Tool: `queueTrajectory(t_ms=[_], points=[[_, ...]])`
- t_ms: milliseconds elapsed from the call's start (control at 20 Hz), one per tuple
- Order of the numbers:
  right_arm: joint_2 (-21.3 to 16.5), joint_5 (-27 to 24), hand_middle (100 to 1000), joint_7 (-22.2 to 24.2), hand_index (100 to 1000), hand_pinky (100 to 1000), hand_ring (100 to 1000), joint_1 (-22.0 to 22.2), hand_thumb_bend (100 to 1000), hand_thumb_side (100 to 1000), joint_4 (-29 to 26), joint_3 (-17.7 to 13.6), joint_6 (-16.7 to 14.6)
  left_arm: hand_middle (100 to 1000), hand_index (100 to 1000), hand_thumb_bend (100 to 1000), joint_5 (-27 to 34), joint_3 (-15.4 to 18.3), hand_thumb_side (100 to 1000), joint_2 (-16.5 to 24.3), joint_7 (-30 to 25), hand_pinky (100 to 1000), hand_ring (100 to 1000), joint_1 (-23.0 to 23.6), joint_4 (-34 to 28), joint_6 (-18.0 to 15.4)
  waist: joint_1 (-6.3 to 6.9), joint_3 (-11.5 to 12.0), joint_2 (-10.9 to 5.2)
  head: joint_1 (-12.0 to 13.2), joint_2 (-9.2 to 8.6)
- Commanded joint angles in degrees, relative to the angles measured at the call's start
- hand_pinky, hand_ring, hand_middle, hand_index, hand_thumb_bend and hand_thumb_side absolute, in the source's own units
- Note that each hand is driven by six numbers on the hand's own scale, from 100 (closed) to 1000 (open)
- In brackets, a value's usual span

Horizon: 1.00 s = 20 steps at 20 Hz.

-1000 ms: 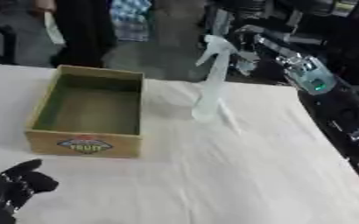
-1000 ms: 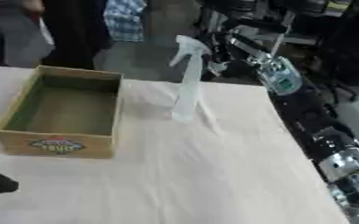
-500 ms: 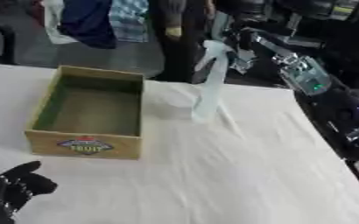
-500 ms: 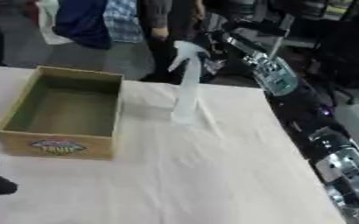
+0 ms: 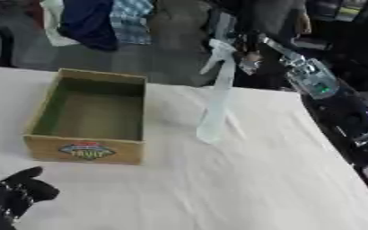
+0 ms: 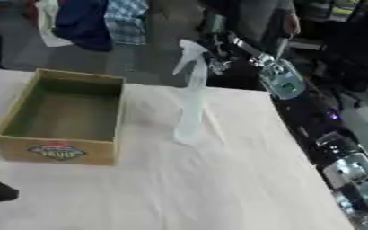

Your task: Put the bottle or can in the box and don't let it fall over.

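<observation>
A tall pale translucent spray bottle point(image 5: 216, 96) stands upright on the white tablecloth, just right of an open wooden box point(image 5: 89, 114) with a fruit label on its front. The box is empty inside. My right arm comes in along the right edge, and its dark right hand point(image 5: 250, 62) is up by the bottle's trigger head, at the far table edge. Whether it touches the bottle is unclear. My left hand point(image 5: 10, 195) rests open at the lower left corner, in front of the box and apart from it.
The white-covered table point(image 5: 242, 188) stretches wide in front of and to the right of the bottle. Its right edge point(image 6: 297, 148) runs beside my right arm. Clothes and dark equipment stand beyond the far edge.
</observation>
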Motion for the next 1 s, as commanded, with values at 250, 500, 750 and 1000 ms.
queueTrajectory(t_ms=[250, 500, 750, 1000], points=[[-2.8, -2.4, 526, -1.9, 530, 667, 923, -0.5, 100, 427, -4.3, -0.4, 0.0, 568, 819, 138, 0.0, 0.2, 1000, -0.3, 0.2, 707, 638, -0.6, -0.3, 0.0, 0.19, -0.4, -1.54, -0.2, -0.11], [-2.7, -4.9, 520, -1.9, 526, 666, 910, -1.0, 100, 432, -7.6, 0.3, 0.4, 568, 819, 140, 0.1, 0.1, 1000, -0.2, 0.3, 707, 639, -0.6, 0.4, 0.1, -0.34, 0.0, -2.49, 0.0, -0.16], [-1.4, -6.6, 518, -1.3, 524, 664, 902, -2.2, 100, 433, -9.6, 1.1, 0.7, 568, 820, 141, 0.0, -0.7, 1000, -0.4, -0.4, 707, 639, -1.3, 2.4, 0.2, -1.80, 1.8, -3.49, 0.0, -1.12], [0.3, -7.6, 517, -0.5, 523, 664, 901, -3.6, 100, 429, -10.8, 1.8, 0.3, 568, 821, 137, -1.5, -2.9, 1000, -1.1, -2.7, 707, 640, -3.0, 4.9, -0.1, -4.04, 4.5, -3.81, 0.2, -2.54]])
